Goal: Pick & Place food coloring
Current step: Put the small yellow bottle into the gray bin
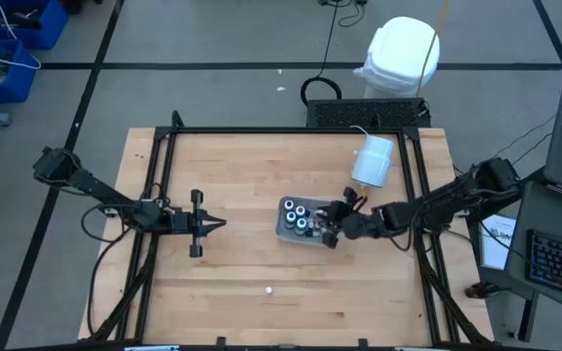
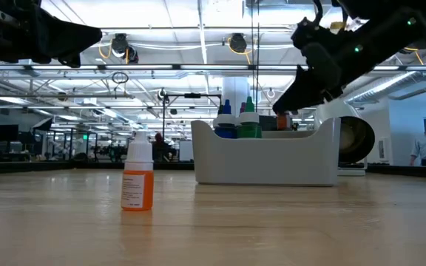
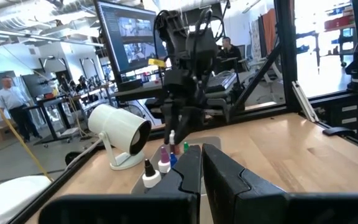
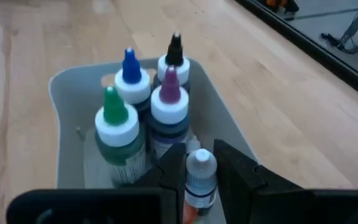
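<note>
A pale tray (image 1: pixel 282 232) sits mid-table with several food coloring bottles standing in it, their tops green (image 4: pixel 113 111), blue (image 4: pixel 129 65), purple (image 4: pixel 169 84) and black (image 4: pixel 174 50). My right gripper (image 1: pixel 329 232) hangs over the tray's right end, shut on a small white-capped bottle (image 4: pixel 201 177) with an orange body. One more orange bottle (image 2: pixel 137 185) stands upright on the table toward the near edge (image 1: pixel 268 290). My left gripper (image 1: pixel 220 224) waits shut, left of the tray, holding nothing. My right gripper pinches the small bottle between its two fingers, on the body just below the white cap (image 4: pixel 199 186). The fingers slant down from the table's right side. The bottle stands about upright in the hold, its orange lower end (image 2: pixel 283 123) above the tray's rim.
A big white cylinder (image 1: pixel 373 161) lies on its side at the back right, close behind the tray. A black frame (image 1: pixel 164 195) runs around the tabletop. Bare wood stretches between the left gripper and the tray and along the near edge.
</note>
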